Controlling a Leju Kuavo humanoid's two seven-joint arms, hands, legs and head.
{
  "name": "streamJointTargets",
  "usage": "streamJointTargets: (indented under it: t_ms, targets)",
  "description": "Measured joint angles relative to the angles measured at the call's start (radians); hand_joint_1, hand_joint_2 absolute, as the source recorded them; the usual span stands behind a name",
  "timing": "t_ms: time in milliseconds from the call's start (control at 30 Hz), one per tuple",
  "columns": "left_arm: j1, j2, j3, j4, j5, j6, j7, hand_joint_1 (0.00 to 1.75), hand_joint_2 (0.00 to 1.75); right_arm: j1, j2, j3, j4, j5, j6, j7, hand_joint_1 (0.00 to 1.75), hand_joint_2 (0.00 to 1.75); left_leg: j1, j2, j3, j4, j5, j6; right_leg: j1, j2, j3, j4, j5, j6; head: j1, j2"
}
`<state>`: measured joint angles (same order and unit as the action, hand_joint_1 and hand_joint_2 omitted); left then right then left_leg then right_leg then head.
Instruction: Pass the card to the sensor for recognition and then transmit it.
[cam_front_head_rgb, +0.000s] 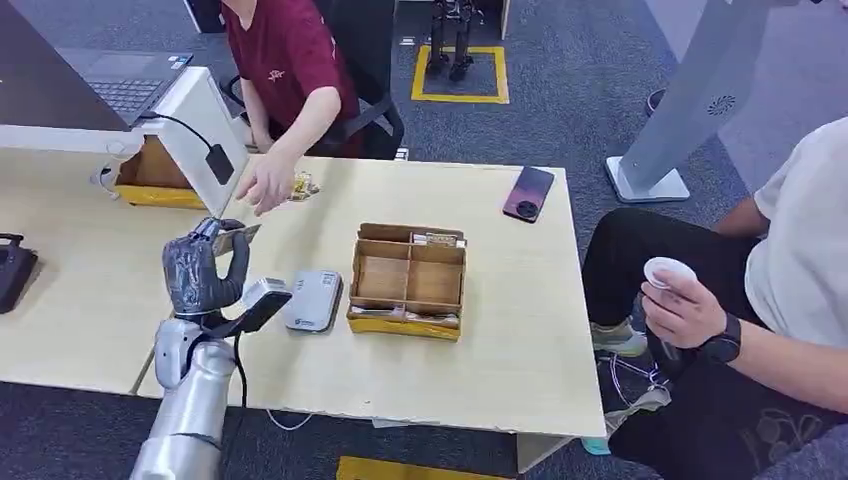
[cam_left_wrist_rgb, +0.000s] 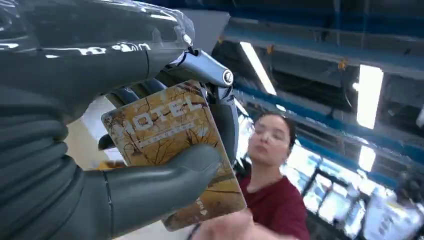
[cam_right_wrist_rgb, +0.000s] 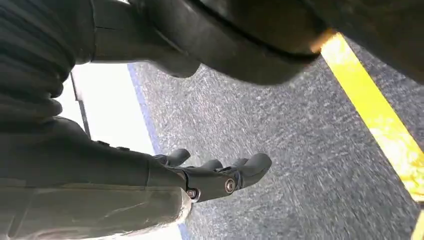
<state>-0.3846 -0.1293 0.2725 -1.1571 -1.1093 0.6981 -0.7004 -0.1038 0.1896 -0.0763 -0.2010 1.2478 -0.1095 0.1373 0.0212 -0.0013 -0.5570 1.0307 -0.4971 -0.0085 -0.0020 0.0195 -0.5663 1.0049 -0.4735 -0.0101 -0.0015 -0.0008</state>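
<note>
the left hand (cam_front_head_rgb: 203, 268) is raised above the near left part of the table (cam_front_head_rgb: 520, 330), thumb and fingers clamped on the card (cam_left_wrist_rgb: 172, 150), a printed hotel card held nearly upright, likely so it can be offered across. a person's hand (cam_front_head_rgb: 266, 183) reaches in from the far side toward it. the grey sensor (cam_front_head_rgb: 312, 299) lies on the table just right of the hand, beside the wooden tray (cam_front_head_rgb: 408, 281). the right hand (cam_right_wrist_rgb: 220, 176) hangs over the floor, fingers loosely apart, holding nothing.
</note>
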Motion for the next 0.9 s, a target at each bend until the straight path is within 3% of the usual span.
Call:
streamJointTargets:
  t_ms: [233,467,600,900]
  targets:
    - [-0.022,-0.022,0.067,-0.083,0.0,0.001,0.004,1.75,1.75,-0.018,0.004,0.009,-0.001,0.005,0.0,0.0,0.0,1.75,0.0,-0.001,0.0,0.0,0.0,0.0,0.0,0.0,-0.001,0.0,0.0,0.0,0.0,0.0]
    - [-0.023,-0.039,0.082,-0.117,0.0,0.001,0.004,1.75,1.75,-0.039,0.015,0.013,-0.003,0.009,0.0,-0.005,0.0,1.75,0.0,-0.001,0.0,0.0,0.0,0.0,0.0,-0.001,-0.001,0.0,0.0,0.0,0.0,0.0]
    - [-0.024,-0.04,0.086,-0.126,0.001,0.001,0.004,1.75,1.75,-0.04,0.05,0.023,-0.003,0.006,0.006,-0.016,0.0,1.75,0.0,-0.001,0.0,0.0,0.0,0.0,-0.001,-0.002,-0.002,0.0,0.0,0.0,-0.003,0.0]
    - [-0.026,-0.042,0.09,-0.133,0.007,0.001,0.004,1.75,1.75,-0.04,0.056,0.026,-0.002,-0.002,0.013,-0.018,0.0,1.75,-0.001,-0.002,-0.002,0.0,0.0,0.0,-0.001,-0.003,-0.002,0.0,0.0,0.0,-0.003,0.0]
